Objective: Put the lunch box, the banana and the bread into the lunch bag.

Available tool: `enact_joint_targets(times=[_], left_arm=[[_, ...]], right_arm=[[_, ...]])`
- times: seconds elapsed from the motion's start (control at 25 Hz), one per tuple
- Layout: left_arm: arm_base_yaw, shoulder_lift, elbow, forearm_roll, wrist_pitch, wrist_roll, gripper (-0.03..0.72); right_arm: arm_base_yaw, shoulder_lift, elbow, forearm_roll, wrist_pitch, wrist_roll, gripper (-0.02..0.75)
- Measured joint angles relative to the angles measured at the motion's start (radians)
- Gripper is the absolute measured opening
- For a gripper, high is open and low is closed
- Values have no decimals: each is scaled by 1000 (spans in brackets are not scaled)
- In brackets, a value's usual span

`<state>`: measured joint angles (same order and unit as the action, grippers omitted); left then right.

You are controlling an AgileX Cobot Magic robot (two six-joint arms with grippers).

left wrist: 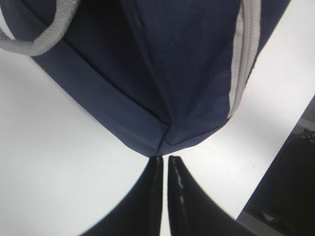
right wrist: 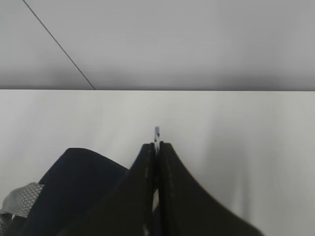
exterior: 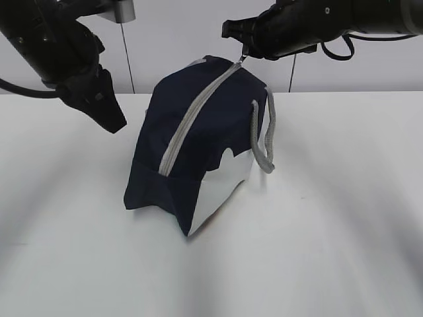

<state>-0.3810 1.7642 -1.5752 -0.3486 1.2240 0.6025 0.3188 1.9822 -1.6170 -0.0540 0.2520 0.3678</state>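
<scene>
I see the lunch bag (exterior: 198, 145) standing in the middle of the white table (exterior: 344, 231), its grey zipper (exterior: 192, 115) closed. My right gripper (exterior: 243, 54), at the top middle of the frame, is squeezed tight on the zipper pull (right wrist: 157, 132). My left gripper (exterior: 114, 122), at the upper left, is almost closed and holds nothing, just off the bag's corner.

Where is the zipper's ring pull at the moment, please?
In the exterior view, the ring pull sits at the top far end of the lunch bag, pinched in the right claw, right of centre.
</scene>
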Motion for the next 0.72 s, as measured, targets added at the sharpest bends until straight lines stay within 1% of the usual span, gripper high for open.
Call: enact_joint_targets(times=[0.72], left_arm=[[0,0,0,-4,2,0,19]], right_arm=[[-1,0,0,34,46,-2,-1]])
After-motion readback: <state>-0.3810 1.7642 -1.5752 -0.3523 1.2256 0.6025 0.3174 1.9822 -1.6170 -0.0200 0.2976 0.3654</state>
